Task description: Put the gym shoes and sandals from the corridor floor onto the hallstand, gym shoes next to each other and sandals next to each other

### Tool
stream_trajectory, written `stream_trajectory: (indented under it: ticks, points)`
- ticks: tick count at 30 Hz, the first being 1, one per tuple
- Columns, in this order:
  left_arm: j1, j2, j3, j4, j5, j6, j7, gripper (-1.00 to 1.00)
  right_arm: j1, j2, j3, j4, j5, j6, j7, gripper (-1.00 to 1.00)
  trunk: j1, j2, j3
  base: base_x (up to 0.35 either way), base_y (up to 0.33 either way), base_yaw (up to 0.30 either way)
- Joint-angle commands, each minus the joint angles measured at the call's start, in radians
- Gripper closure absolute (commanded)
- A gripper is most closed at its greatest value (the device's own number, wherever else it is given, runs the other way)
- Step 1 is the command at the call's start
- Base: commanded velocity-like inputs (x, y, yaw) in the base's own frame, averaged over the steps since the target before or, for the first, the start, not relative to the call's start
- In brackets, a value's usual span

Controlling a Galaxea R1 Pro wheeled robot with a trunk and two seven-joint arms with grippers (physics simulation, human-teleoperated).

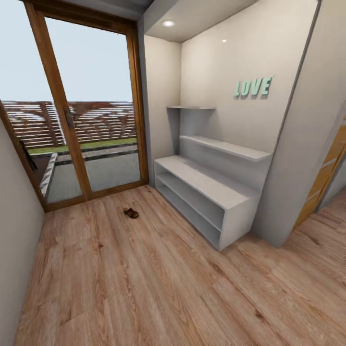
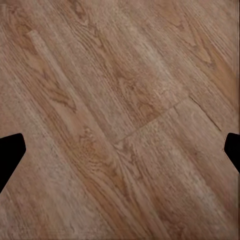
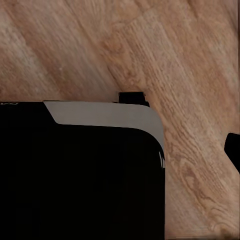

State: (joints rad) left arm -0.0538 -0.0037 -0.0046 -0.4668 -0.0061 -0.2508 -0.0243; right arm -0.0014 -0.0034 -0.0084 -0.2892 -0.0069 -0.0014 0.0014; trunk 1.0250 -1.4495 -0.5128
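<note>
Wood-plank corridor floor (image 1: 144,288) is seen stretching to a glass door, with one sandal (image 1: 130,212) lying near that door and the grey hallstand (image 1: 206,192) standing empty, well apart from it. An approach step is judged to be in hand: the sandal must be neared before grasping. The left hand (image 2: 120,150) is spread wide above bare floor, while the right hand's (image 3: 200,150) state cannot be told.

Open corridor floor (image 1: 144,288) (one sandal (image 1: 130,212) lying there) before hallstand (image 1: 206,192)

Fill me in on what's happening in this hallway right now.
Nothing is being handled yet. The robot faces a grey shoe rack set in a wall niche, and its shelves look bare. A brown sandal lies on the wood floor near the glass door, apart from the rack. Both wrist cameras look down at bare floorboards; the left end effector appears open and holds nothing, and the right one's state is unclear.
</note>
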Motion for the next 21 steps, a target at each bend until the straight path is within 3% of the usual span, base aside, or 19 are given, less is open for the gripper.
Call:
stream_trajectory:
  ticks: [1, 21]
  points:
    - [-0.001, 0.000, 0.000, 0.000, -0.001, -0.003, -0.002, -1.00, 0.000, 0.000, -0.001, -0.001, -0.001, 0.000, 0.000, -1.00, 0.000, 0.000, -0.001, 0.021, 0.000, -0.296]
    - [0.000, 0.001, -0.001, 0.018, 0.001, -0.053, -0.002, -1.00, 0.000, 0.001, 0.002, 0.000, 0.001, 0.000, 0.000, -1.00, 0.000, 0.000, -0.001, 0.003, 0.000, -0.296]
